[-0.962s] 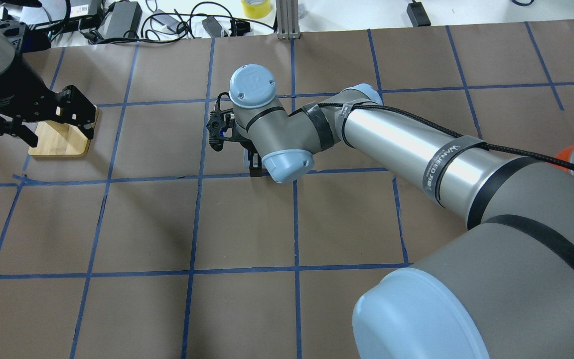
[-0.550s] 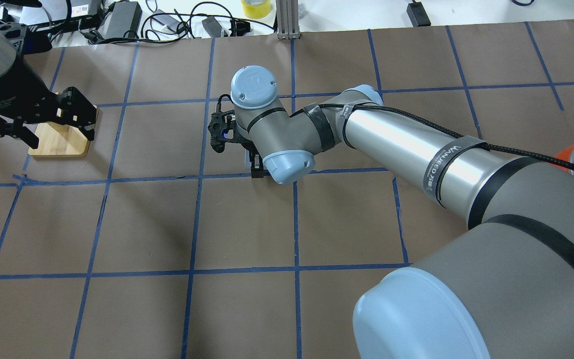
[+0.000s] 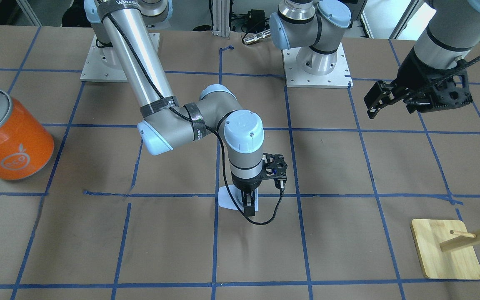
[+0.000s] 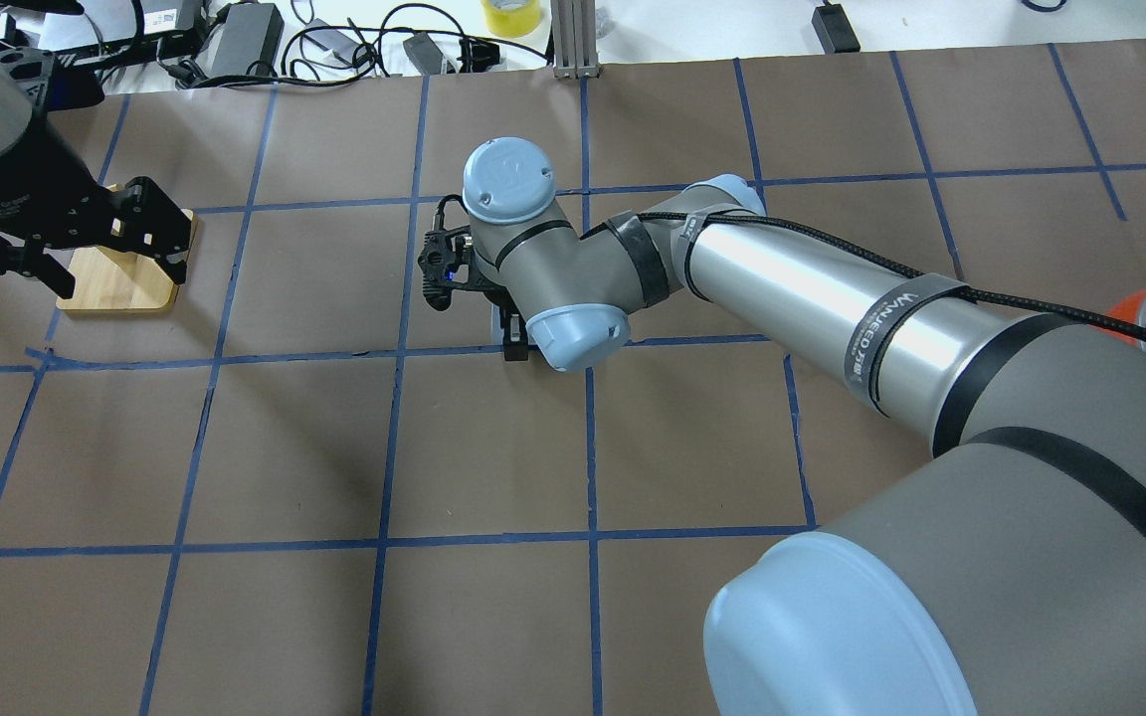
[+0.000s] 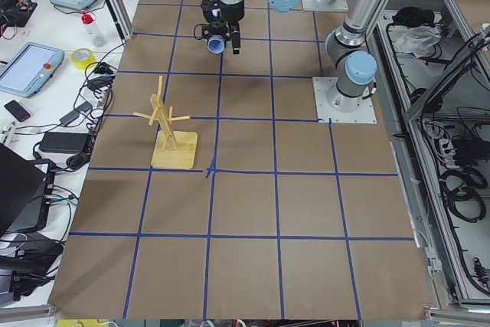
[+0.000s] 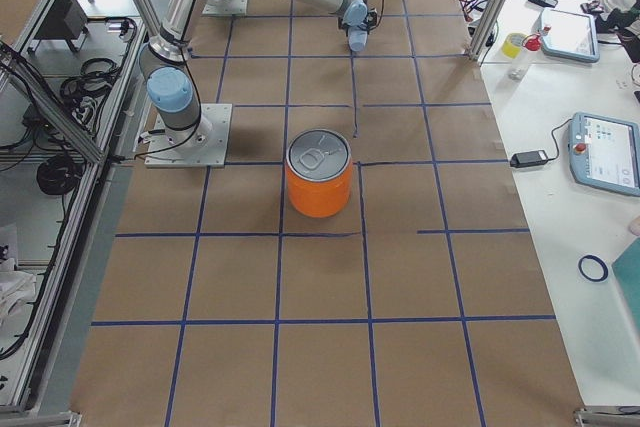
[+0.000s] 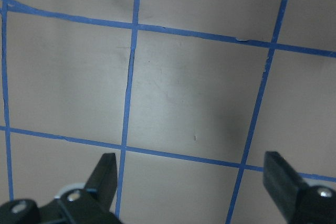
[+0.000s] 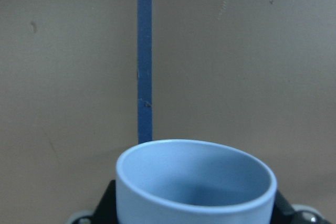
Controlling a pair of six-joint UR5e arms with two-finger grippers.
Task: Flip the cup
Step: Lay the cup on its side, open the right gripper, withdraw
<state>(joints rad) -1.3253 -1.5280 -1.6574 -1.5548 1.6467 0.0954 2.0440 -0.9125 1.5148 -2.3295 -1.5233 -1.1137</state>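
Observation:
The cup (image 8: pixel 194 182) is a pale bluish-white tumbler between my right gripper's fingers; its open mouth and light blue inside show in the right wrist view. In the front view the cup (image 3: pixel 226 197) sits low over the brown table, beside my right gripper (image 3: pixel 248 205), which is opening around it. From overhead, my right gripper (image 4: pixel 513 343) shows under the wrist and the cup is almost hidden. My left gripper (image 7: pixel 191 182) is open and empty above the table; it also shows at the far left overhead (image 4: pixel 115 267).
A large orange can (image 3: pixel 11 137) with a silver lid stands on my right side. A wooden peg stand (image 3: pixel 444 254) stands on its square base on my left side, but not under the left gripper (image 3: pixel 390 109). Cables and power bricks (image 4: pixel 245 35) lie beyond the table's far edge.
My right wrist has shifted slightly with the cup still in its fingers. My left gripper has not moved and stays open.

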